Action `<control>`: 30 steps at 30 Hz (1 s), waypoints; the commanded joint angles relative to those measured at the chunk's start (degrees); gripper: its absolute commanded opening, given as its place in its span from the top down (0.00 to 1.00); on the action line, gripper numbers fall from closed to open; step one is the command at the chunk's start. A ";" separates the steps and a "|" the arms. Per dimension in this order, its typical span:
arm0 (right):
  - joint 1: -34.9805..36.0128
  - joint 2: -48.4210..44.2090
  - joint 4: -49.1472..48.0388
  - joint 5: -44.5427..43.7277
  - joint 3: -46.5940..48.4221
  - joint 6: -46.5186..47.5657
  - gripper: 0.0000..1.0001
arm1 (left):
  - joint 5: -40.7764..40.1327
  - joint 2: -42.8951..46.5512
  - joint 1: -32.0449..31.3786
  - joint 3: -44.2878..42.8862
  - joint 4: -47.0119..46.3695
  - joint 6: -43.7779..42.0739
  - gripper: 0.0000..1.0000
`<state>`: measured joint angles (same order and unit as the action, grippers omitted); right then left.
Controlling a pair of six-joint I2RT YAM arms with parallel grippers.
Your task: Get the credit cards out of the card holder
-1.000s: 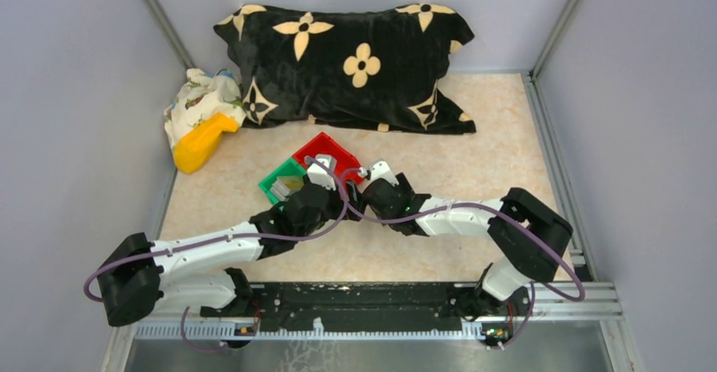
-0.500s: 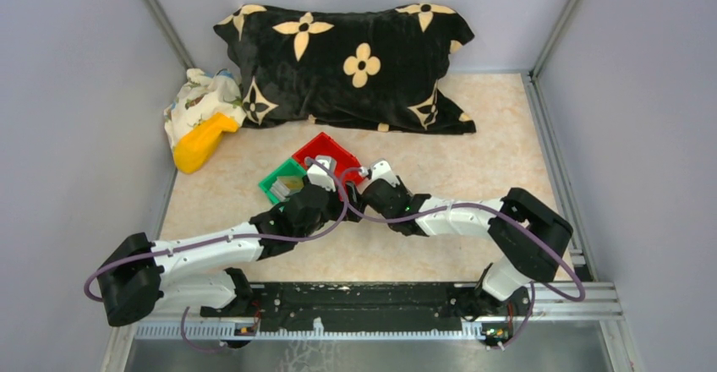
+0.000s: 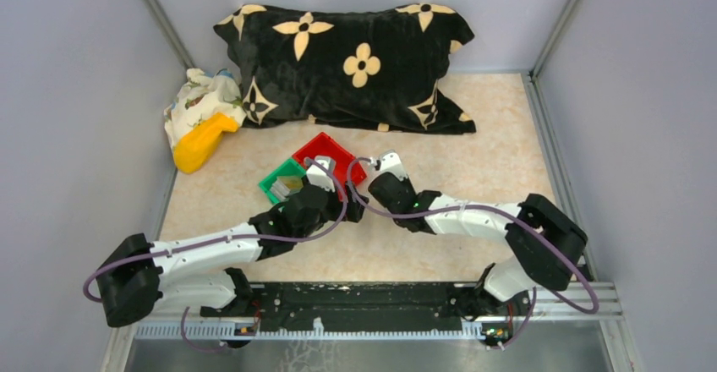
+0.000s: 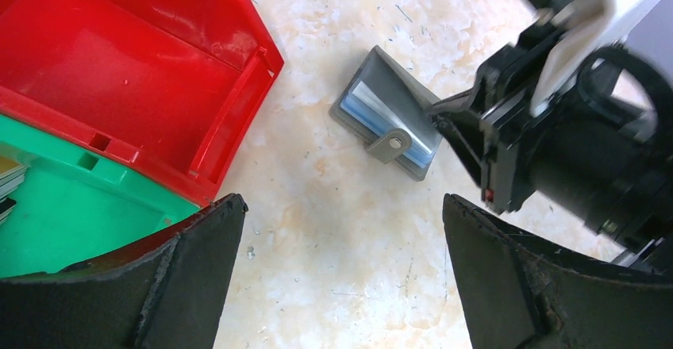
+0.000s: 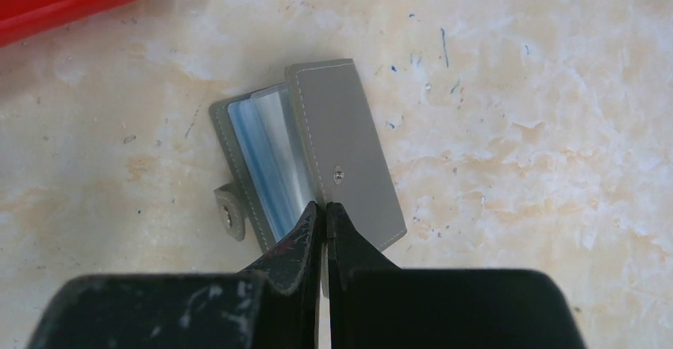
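Note:
The card holder (image 5: 349,139) is a small grey wallet lying on the marbled tabletop, its flap partly lifted. Pale blue credit cards (image 5: 266,155) show edge-on inside it. My right gripper (image 5: 324,206) is shut, pinching the near edge of the flap. From the left wrist view the card holder (image 4: 379,111) lies beside the red bin, with the right gripper's fingertips (image 4: 446,111) at its raised flap. My left gripper (image 4: 341,230) hangs wide open over bare tabletop just short of the holder, with nothing between its fingers. In the top view both wrists hide the holder.
A red bin (image 3: 325,154) and a green bin (image 3: 281,182) sit side by side just left of the holder; the green one holds some flat items. A black flowered pillow (image 3: 355,63) lies at the back, a yellow object (image 3: 201,144) and patterned cloth at back left.
My right gripper has gone from wide open to shut on the holder's flap, and the right arm has shifted, its elbow swinging right. The left arm has stayed still.

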<state>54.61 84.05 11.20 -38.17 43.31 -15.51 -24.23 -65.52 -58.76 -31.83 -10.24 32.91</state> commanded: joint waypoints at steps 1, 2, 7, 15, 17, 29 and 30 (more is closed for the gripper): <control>-3.92 -5.78 -0.78 4.26 1.12 -2.12 1.00 | -0.05 1.42 0.14 0.79 -0.23 -0.32 0.00; -4.89 -7.05 -0.98 5.89 0.63 -2.52 1.00 | -0.03 1.49 0.14 0.85 -0.24 -0.30 0.00; -9.96 -13.83 -1.86 17.65 -1.54 -5.66 1.00 | 0.60 1.88 0.14 1.00 -0.52 -0.23 0.00; -14.50 -17.30 0.54 25.90 -1.34 -8.32 1.00 | 1.84 0.79 0.14 0.63 -1.42 -0.47 0.00; -15.87 -17.26 -0.31 29.49 -2.53 -9.30 1.00 | 2.18 0.59 0.14 0.57 -1.76 -0.47 0.00; -29.75 -19.56 -9.98 50.00 -13.37 -18.00 1.00 | 3.18 -1.75 0.14 -0.60 -2.74 -1.42 0.00; -30.76 -19.82 -10.47 51.13 -14.14 -18.43 1.00 | 3.40 -2.14 0.14 -0.79 -3.02 -1.55 0.00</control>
<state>27.40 66.06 5.06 5.08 32.01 -30.65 -22.20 -66.19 -58.76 -31.46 -11.46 32.40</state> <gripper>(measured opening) 0.012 0.998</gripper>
